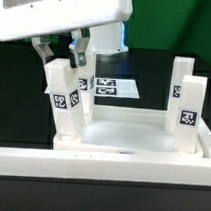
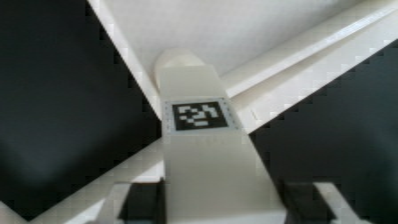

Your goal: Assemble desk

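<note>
Arm reaching down, gripper (image 1: 64, 53) tilted, fingers (image 1: 46, 52) clamped either side of upright leg (image 1: 60, 96).

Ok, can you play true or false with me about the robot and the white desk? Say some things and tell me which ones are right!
1. The gripper is over a leg on the exterior view's left. True.
2. All the legs are lying flat on the table. False: the legs in view stand upright on the tabletop, like the leg at the exterior view's right.
3. The legs have black-and-white square tags on them. True: one shows on the leg in the wrist view.
4. The marker board is standing up on its edge. False: it lies flat on the table, behind the desk.
5. The tabletop is black. False: it is white.
</note>
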You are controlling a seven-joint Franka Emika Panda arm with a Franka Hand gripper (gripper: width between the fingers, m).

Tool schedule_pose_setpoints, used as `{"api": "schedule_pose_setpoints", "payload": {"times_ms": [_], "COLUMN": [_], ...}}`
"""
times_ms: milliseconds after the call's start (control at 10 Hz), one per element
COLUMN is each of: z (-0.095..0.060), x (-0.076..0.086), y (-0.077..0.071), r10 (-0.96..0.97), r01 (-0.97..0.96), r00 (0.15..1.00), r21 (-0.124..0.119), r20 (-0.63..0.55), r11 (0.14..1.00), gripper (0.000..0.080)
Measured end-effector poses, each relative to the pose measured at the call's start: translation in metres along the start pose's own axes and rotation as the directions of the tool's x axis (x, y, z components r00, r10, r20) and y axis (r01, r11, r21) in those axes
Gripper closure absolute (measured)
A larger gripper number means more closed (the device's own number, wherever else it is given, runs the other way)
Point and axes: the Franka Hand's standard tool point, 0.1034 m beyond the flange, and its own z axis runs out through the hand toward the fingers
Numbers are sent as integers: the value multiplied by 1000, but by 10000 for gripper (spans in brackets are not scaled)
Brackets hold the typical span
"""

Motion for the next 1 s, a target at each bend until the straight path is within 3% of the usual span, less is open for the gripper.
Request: {"api": "schedule_pose_setpoints", "payload": {"times_ms": [1000], "z": [0], "x": [0], "y": [-2], "r10": [-7], "r01": [7], "r00": [1000], "r21": [0], "r20": [0], "r11": [1000], "gripper": [501]}}
